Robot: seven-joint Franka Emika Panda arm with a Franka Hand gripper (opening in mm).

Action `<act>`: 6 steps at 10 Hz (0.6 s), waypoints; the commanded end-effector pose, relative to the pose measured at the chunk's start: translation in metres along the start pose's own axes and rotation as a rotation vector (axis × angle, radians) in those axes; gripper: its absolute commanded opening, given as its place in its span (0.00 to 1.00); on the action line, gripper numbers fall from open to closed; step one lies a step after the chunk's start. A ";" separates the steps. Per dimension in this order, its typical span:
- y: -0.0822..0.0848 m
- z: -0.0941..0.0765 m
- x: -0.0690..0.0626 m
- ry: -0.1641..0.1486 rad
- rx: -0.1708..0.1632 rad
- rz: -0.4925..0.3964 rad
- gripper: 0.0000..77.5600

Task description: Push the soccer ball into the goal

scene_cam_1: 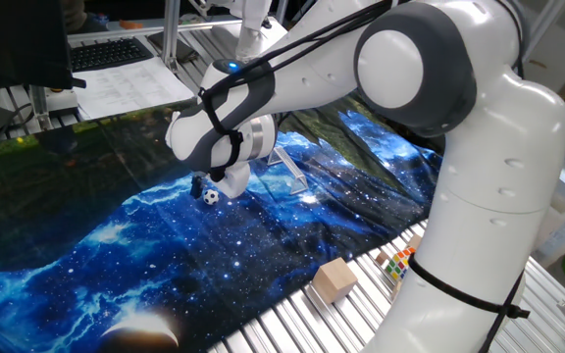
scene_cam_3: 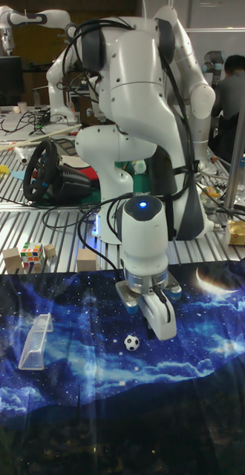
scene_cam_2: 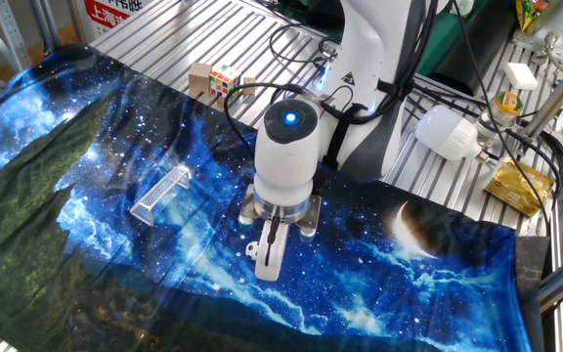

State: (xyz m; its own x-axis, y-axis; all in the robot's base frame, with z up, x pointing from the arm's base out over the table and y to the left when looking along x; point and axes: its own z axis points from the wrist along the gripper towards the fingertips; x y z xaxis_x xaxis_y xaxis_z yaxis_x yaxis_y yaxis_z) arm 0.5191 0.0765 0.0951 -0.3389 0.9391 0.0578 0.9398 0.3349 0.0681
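Note:
The soccer ball [scene_cam_1: 210, 194] [scene_cam_3: 131, 342], tiny and white with black patches, lies on the blue galaxy cloth. My gripper [scene_cam_2: 267, 266] [scene_cam_3: 164, 327] [scene_cam_1: 202, 184] points down at the cloth with its fingers together, holding nothing. In the other fixed view its tip stands close to the ball [scene_cam_2: 250, 251] on the ball's right and covers part of it. The goal [scene_cam_2: 160, 194] [scene_cam_3: 35, 341], a small whitish rod frame, stands on the cloth well to the ball's left in that view. In one fixed view the goal [scene_cam_1: 290, 169] shows behind the gripper.
A tan wooden block [scene_cam_1: 333, 278] and a multicoloured puzzle cube [scene_cam_1: 397, 265] sit on the metal slats at the cloth's edge. In the tall fixed view the cube [scene_cam_3: 32, 256] lies between small wooden blocks [scene_cam_3: 86, 259]. A steering wheel [scene_cam_3: 48, 172] stands behind.

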 end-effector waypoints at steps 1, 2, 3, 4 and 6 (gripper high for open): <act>0.008 0.014 -0.007 -0.028 0.009 0.099 0.00; 0.008 0.015 -0.006 -0.035 0.013 0.102 0.00; 0.008 0.017 -0.007 -0.029 0.011 0.114 0.00; 0.009 0.018 -0.007 -0.029 0.011 0.117 0.00; 0.013 0.032 -0.006 -0.074 0.023 0.120 0.00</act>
State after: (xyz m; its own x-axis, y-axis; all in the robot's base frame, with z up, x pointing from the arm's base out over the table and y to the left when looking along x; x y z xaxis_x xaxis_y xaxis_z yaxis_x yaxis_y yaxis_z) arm 0.5280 0.0761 0.0723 -0.2473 0.9687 0.0232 0.9680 0.2460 0.0490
